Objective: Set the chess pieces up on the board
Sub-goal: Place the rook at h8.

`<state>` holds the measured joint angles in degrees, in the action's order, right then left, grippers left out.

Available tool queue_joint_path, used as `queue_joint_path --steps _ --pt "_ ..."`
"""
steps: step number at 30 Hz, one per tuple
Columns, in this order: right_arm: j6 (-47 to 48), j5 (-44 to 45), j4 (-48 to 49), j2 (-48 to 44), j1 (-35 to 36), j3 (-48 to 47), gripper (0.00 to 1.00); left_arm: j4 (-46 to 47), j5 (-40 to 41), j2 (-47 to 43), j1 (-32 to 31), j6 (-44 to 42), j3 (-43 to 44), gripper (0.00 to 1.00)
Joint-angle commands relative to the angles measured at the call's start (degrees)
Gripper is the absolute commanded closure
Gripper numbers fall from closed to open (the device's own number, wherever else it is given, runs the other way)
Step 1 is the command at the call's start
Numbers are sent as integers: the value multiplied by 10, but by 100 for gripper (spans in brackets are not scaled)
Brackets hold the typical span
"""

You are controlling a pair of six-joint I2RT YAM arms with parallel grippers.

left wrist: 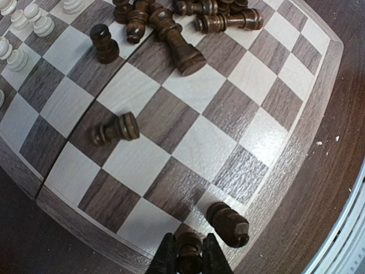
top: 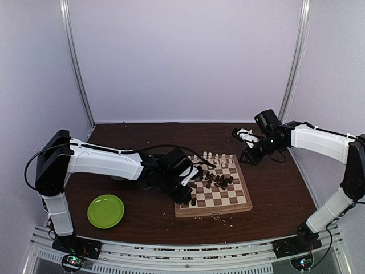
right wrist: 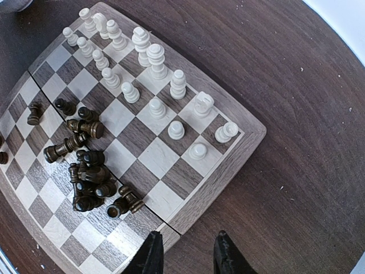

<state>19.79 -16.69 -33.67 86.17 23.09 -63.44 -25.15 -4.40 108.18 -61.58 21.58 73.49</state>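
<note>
The board [top: 242, 201] lies mid-table, also shown in the left wrist view [left wrist: 308, 108] and the right wrist view [right wrist: 228, 160]. Cream pieces [top: 214, 158] stand in two rows at its far side [right wrist: 157, 63]. Dark pieces [top: 217, 181] lie heaped in the middle [right wrist: 88, 182], [left wrist: 182, 48]. My left gripper [top: 193, 197] [left wrist: 188, 257] is shut on a dark piece [left wrist: 189, 251] at the board's near left corner, beside a standing dark piece [left wrist: 228, 224]. My right gripper [top: 246, 137] [right wrist: 187, 254] is open and empty, above the board's far right edge.
A round green plate [top: 106, 210] sits at the near left of the table. Pale crumbs [top: 217, 216] lie just in front of the board. The enclosure's white walls and metal posts [top: 77, 63] ring the table.
</note>
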Motion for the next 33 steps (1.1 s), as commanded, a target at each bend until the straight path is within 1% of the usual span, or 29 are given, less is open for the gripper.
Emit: queue_joint_path --steps 1,12,20,31,33 --pt "2 -4 -3 4 -2 -5 68 15 -7 -19 -6 -6 -6 100" --pt "3 -5 -4 2 -2 -4 68 -6 18 -24 -19 -5 -6 100" --pt "2 -5 -4 1 -2 -4 68 -5 39 -29 -21 7 -12 100" --pt "3 -6 -5 1 -2 -4 68 1 45 -24 -21 12 -17 100" --pt "4 -6 -5 2 -2 -4 68 0 44 -23 -21 12 -18 99"
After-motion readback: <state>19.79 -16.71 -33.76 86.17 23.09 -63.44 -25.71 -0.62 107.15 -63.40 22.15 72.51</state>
